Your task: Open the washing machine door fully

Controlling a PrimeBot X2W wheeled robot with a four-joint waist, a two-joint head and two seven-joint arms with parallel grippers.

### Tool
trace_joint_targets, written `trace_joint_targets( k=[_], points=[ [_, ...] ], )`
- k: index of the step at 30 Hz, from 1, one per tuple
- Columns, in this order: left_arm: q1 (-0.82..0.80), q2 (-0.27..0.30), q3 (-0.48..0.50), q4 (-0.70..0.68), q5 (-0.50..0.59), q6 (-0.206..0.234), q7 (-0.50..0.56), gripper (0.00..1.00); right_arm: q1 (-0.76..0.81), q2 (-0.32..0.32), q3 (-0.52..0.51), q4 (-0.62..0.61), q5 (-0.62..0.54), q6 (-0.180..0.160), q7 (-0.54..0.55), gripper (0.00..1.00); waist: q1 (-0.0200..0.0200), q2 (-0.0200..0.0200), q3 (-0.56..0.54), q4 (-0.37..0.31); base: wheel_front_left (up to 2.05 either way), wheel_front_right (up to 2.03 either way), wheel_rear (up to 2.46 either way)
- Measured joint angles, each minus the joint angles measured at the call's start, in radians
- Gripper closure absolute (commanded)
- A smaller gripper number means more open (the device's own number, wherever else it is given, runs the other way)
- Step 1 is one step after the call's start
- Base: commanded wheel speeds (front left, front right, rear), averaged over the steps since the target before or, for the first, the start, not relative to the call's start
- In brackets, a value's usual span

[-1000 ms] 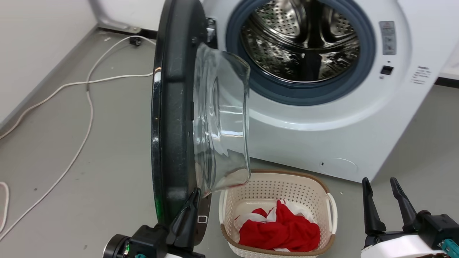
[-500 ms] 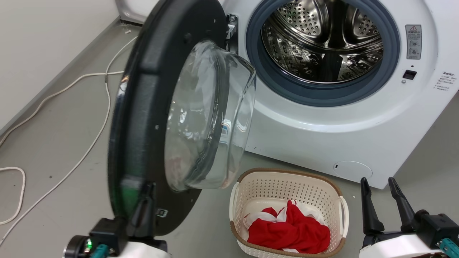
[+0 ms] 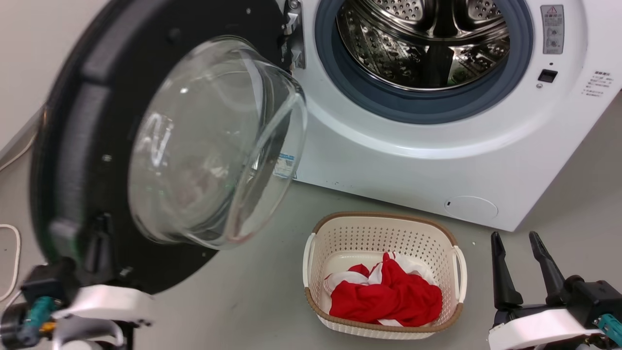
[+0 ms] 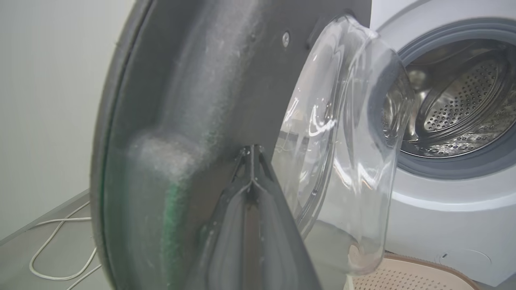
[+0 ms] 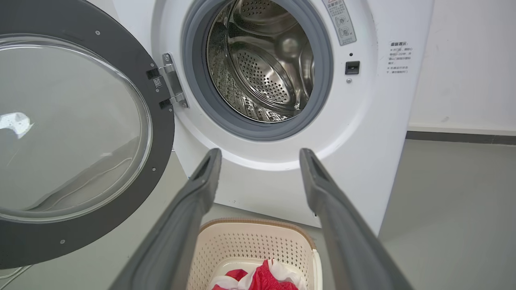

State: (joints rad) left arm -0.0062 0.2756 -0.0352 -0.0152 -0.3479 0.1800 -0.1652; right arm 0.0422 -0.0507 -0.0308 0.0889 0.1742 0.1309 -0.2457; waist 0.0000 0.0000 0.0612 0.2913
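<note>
- Left gripper: fingers pressed together, nothing between them, tips against the dark inner face of the washing machine door, low on it and just beside the glass bowl. It is blurred in the head view.
- Right gripper: fingers apart and empty, pointing at the washing machine from above the laundry basket.
- Door: swung wide on its hinge at the left of the opening, inner face and bowl turned outward.
- Machine: opening bare, with a grey gasket around a steel drum.
- Basket: on the floor before the machine, holding red and white cloth.
- White cable: lying on the floor by the wall.
</note>
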Motion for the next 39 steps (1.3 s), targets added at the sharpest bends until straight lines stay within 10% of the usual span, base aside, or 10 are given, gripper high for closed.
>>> trace_joint_targets(
  k=[18, 39],
  points=[
    [-0.174, 0.158, 0.224, 0.329, -0.125, -0.033, -0.06, 1.0, -0.038, 0.0, -0.001, -0.018, -0.021, 0.0, 0.009, 0.0, 0.0, 0.0, 0.073, -0.059, 0.0, 0.0, 0.0],
    [-0.342, 0.25, 0.208, 0.579, -0.119, -0.079, -0.082, 1.0, -0.047, 0.0, -0.005, -0.03, -0.033, 0.0, 0.026, 0.0, 0.0, 0.0, 0.077, -0.057, 0.0, 0.0, 0.0]
  ],
)
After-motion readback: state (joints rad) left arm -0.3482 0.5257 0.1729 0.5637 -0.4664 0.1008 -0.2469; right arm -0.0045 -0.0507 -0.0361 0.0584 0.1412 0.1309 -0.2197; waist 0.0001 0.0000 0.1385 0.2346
